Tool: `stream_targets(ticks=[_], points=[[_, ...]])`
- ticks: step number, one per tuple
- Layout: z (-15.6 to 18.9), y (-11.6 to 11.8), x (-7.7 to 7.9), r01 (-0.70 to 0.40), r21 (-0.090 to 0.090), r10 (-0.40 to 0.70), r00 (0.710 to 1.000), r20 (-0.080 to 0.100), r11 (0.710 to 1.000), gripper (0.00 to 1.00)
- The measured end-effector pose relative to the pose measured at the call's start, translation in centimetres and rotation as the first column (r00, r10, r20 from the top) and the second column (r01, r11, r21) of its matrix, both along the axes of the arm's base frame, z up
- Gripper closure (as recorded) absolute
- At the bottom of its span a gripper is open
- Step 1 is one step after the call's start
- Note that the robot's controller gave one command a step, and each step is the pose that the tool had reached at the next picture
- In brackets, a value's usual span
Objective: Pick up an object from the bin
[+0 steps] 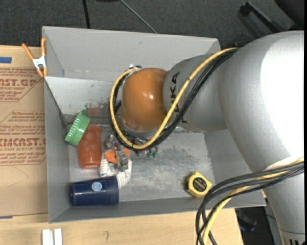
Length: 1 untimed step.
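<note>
My gripper point(119, 155) pokes out from under the arm's orange cover at the left middle of the bin floor. It is low over a small white and silver crumpled thing point(118, 174) with an orange bit point(111, 157) at its top. Just left of it lies an orange bottle point(90, 146) with a green cap point(77, 129), its cap pointing to the back left. A dark blue cylinder point(94, 193) lies on its side at the front left, close below the white thing. Whether anything is between the gripper's tips is hidden.
A yellow tape measure point(198, 184) lies near the front right of the bin floor. The arm with its cables covers the back right and the middle of the bin. Bare floor lies between the white thing and the tape measure.
</note>
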<state>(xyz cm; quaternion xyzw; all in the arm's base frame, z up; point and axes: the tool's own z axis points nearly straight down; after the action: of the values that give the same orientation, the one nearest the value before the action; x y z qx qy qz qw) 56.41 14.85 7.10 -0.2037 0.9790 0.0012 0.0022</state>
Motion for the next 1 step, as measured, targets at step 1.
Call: stream_targets(ticks=[1], points=[[0.00,0.01,0.00,0.000,0.000,0.000,1.000,0.000,1.000,1.00]])
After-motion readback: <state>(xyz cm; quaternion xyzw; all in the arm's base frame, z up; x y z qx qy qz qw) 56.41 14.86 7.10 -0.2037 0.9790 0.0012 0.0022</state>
